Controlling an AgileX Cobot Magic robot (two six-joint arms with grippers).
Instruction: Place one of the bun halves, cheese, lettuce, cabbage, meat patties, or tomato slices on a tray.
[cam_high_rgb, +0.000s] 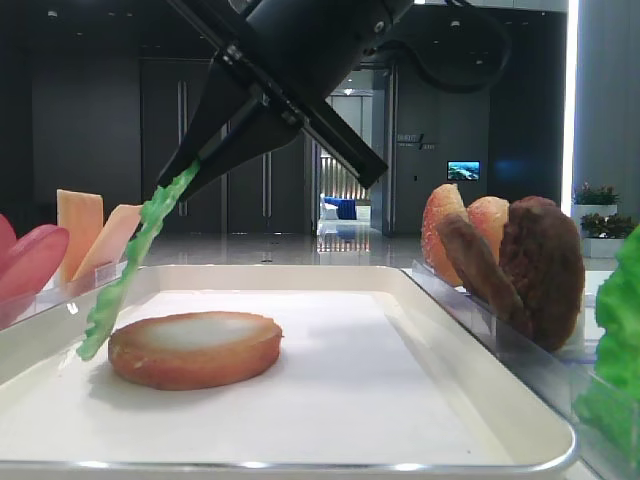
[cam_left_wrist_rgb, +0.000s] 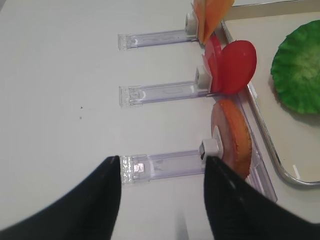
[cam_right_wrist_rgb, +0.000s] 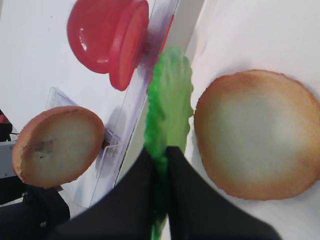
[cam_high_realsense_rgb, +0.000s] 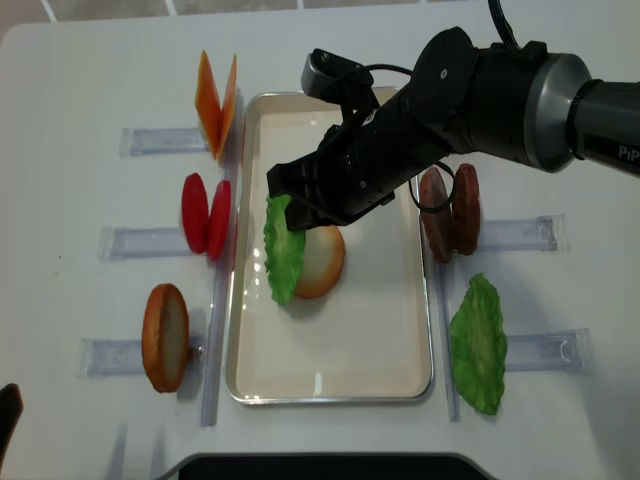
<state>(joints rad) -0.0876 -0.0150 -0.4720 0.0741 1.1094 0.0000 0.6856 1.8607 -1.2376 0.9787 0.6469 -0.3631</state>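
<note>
My right gripper (cam_high_realsense_rgb: 287, 197) is shut on the top edge of a bright green ruffled lettuce (cam_high_realsense_rgb: 283, 250) leaf. The leaf hangs tilted over the left part of the white tray (cam_high_realsense_rgb: 350, 345). Its lower edge (cam_high_rgb: 95, 335) comes down beside a bun half (cam_high_rgb: 195, 348) lying cut face up on the tray. The right wrist view shows the black fingers (cam_right_wrist_rgb: 187, 200) pinching the lettuce (cam_right_wrist_rgb: 169, 100) just left of that bun half (cam_right_wrist_rgb: 257, 132). My left gripper (cam_left_wrist_rgb: 162, 170) stands open over the bare table, left of a clear holder with another bun half (cam_left_wrist_rgb: 232, 137).
Left of the tray, clear holders carry cheese (cam_high_realsense_rgb: 218, 100), tomato slices (cam_high_realsense_rgb: 205, 215) and a bun half (cam_high_realsense_rgb: 165, 335). On the right stand meat patties (cam_high_realsense_rgb: 450, 212) and a second lettuce leaf (cam_high_realsense_rgb: 478, 345). The right arm (cam_high_realsense_rgb: 480, 85) crosses the tray's far end.
</note>
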